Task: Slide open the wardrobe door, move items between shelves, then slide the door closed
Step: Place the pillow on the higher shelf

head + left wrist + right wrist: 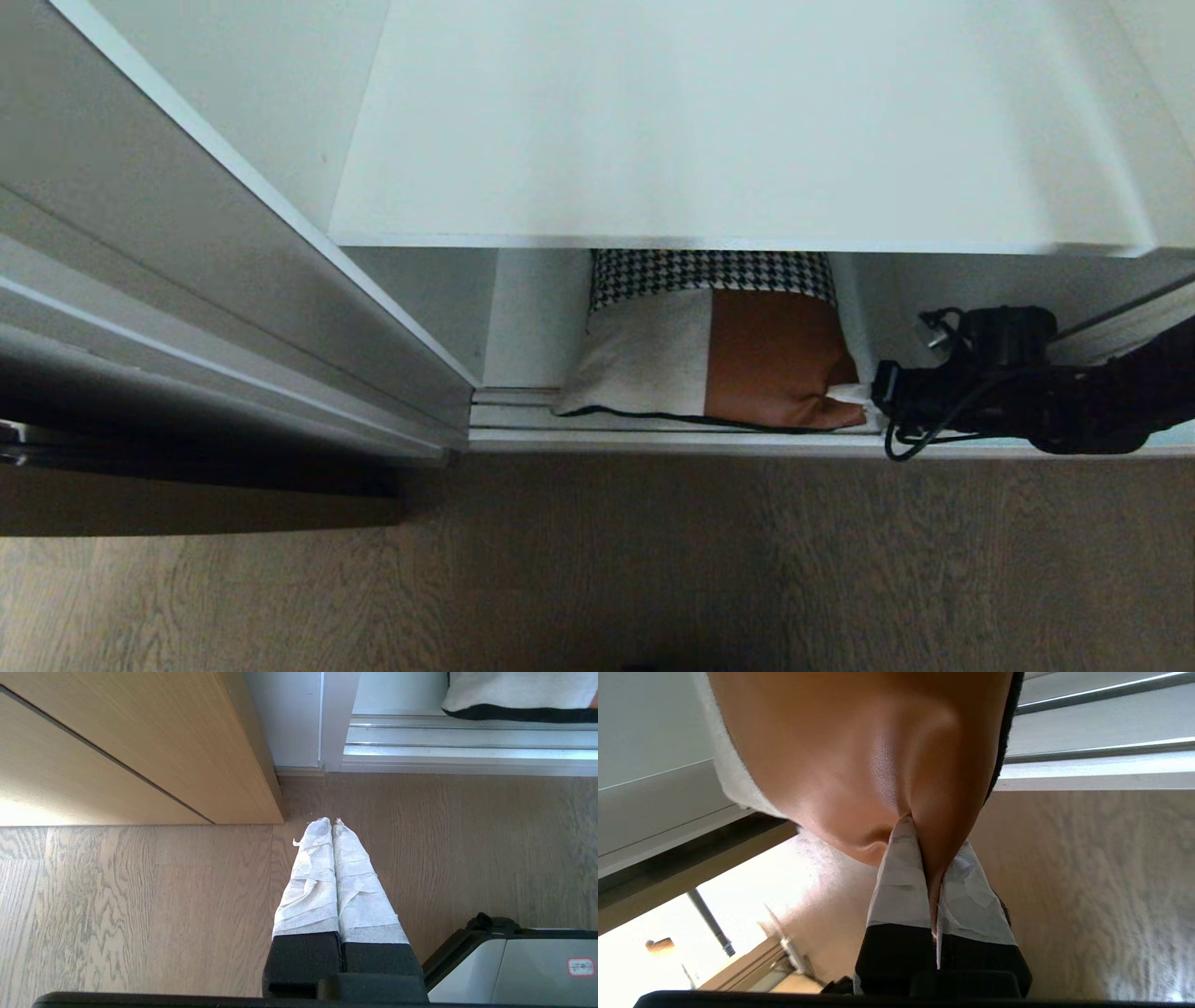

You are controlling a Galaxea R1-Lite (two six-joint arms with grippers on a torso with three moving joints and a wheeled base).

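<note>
The cushion (719, 359) sits on the low shelf (672, 439) under the big white one, soft and light, and your right gripper (864, 392) pinches its brown corner tight, so lift slowly or the smooth leather may slip out.

Head cam sits high, tilted steeply down at the open wardrobe front: white shelf (738, 131) on top, floor (597, 569) below, right arm coming in from the right. Left wrist cam hangs low over the floor (140, 914), looking past the left claw (331, 822) toward the bottom track (467, 751). Right wrist cam is very close, rolled sideways, frame mostly filled by the cushion (859, 751). All three share the cushion (719, 350) (514, 695), the track and the wood floor.
</note>
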